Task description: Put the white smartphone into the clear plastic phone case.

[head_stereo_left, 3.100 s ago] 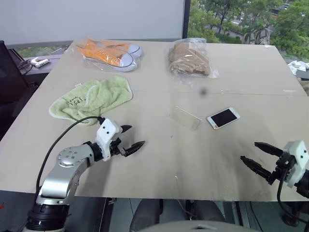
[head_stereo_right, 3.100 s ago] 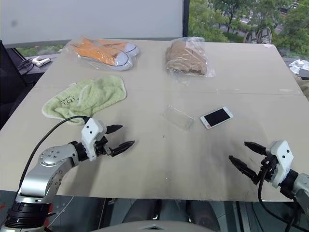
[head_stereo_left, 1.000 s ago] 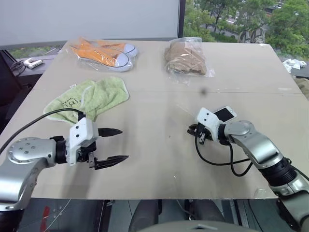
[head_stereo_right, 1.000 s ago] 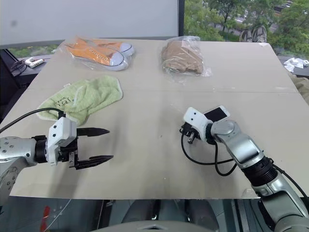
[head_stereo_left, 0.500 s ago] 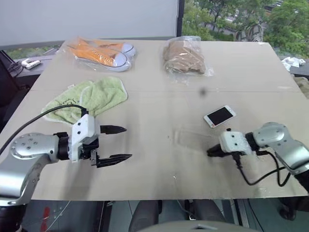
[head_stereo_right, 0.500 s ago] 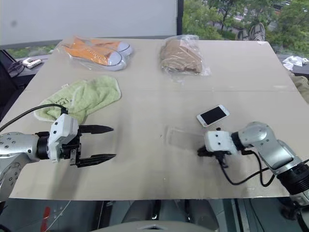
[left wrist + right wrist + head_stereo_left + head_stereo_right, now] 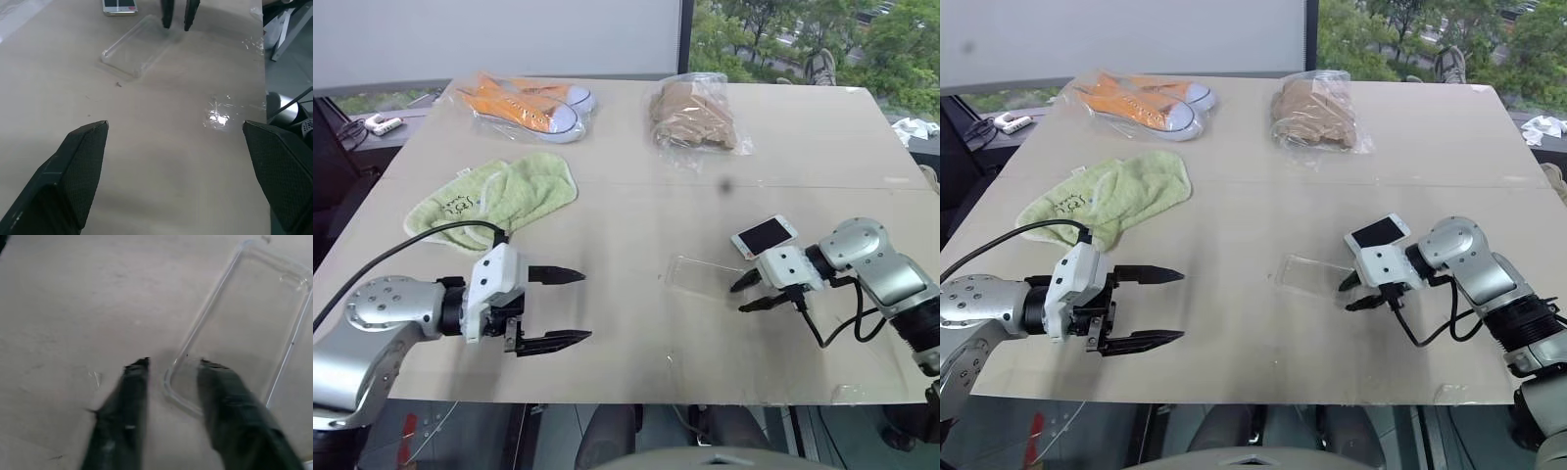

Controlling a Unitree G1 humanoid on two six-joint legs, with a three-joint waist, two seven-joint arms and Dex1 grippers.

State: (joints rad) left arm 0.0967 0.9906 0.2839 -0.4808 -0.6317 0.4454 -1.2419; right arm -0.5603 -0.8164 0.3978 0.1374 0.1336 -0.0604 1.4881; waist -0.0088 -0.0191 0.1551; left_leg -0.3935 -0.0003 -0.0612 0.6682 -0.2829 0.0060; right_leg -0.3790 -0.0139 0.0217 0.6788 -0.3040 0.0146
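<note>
The white smartphone (image 7: 764,236) lies flat and screen up on the beige table, right of centre. The clear plastic phone case (image 7: 700,277) lies flat just in front and to the left of it, apart from it. My right gripper (image 7: 740,298) is at the case's right end, low over the table and pointing left. It is open, and in the right wrist view (image 7: 174,364) the case's (image 7: 244,318) end rim lies between the two fingers. My left gripper (image 7: 586,305) hovers open near the table's front left, pointing right toward the case (image 7: 137,44), with nothing between its fingers.
A green towel (image 7: 494,196) lies at mid left. Orange sneakers in a clear bag (image 7: 524,103) and brown cloth in a clear bag (image 7: 695,116) sit at the back. The table's front edge (image 7: 705,399) runs just below both grippers.
My right gripper swung from beside the phone to the case's right end, turned to point left, closed, and is now reopening. The left gripper has stayed open but moved a little higher.
</note>
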